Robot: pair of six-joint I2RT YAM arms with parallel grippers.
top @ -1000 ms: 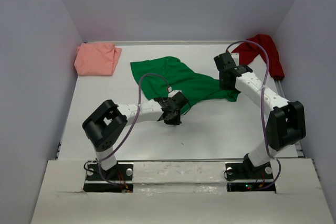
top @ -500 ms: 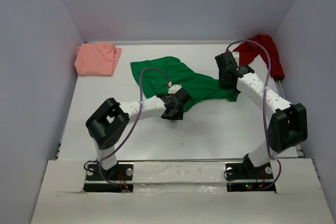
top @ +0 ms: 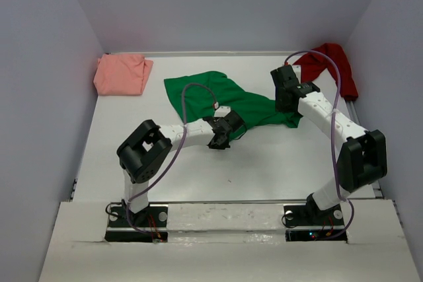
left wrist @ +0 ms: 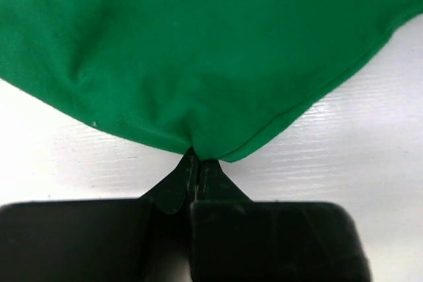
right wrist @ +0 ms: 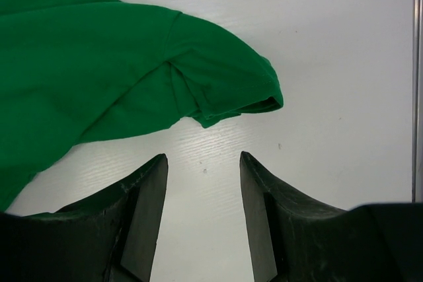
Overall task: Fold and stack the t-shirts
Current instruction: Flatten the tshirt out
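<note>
Overhead: the green t-shirt [top: 225,100] lies crumpled mid-table. The salmon-pink t-shirt [top: 121,74] sits folded at 10 o'clock, and the dark red t-shirt [top: 330,63] is heaped at 2 o'clock.

Left wrist: the left gripper [left wrist: 195,163] is pinched tight on the green edge, probably to pull it flat.

Right wrist: the right gripper [right wrist: 201,176] stands agape and empty, with the sleeve [right wrist: 225,90] at its 12 o'clock, apart.
</note>
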